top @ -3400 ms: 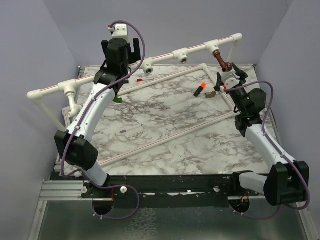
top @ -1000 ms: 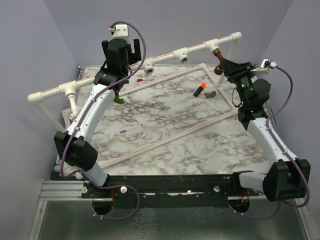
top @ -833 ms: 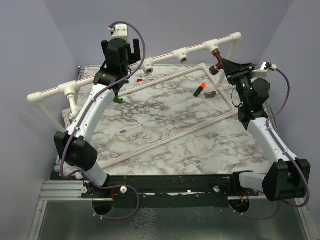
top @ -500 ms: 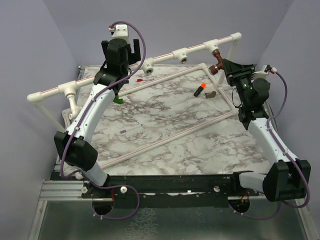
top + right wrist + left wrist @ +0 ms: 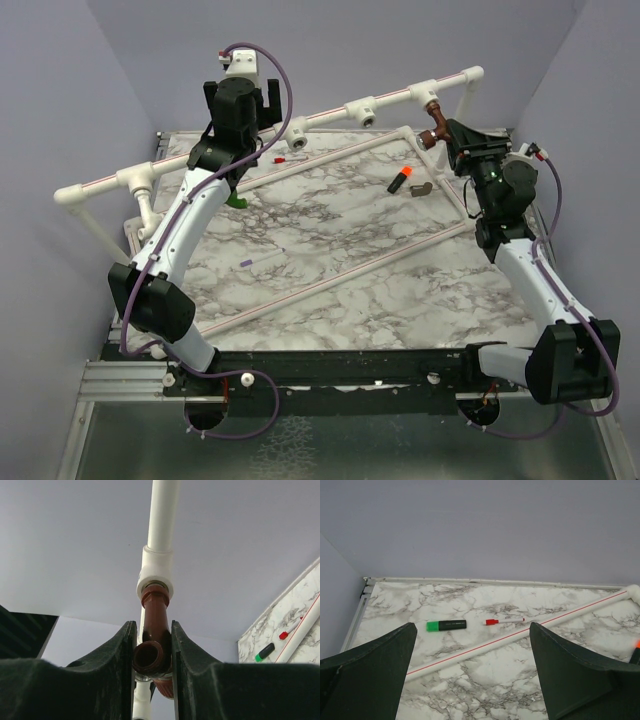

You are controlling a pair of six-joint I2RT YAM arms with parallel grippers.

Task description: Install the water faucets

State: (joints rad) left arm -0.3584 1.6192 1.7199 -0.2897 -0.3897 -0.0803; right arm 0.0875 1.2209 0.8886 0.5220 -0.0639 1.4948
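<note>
Right gripper (image 5: 153, 632), frame centre, pinches the brown faucet (image 5: 154, 606) by its spout; light, rigid, smooth plastic, probably best twisted gripping near the bend.

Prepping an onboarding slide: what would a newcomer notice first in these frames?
First, the right hand at the far right of the table, shut on the reddish-brown faucet, whose end sits in a white tee fitting on the raised pipe rail. Next, the left hand, open and empty high at the far left, above a green marker and red pen on the marble tabletop.
</note>
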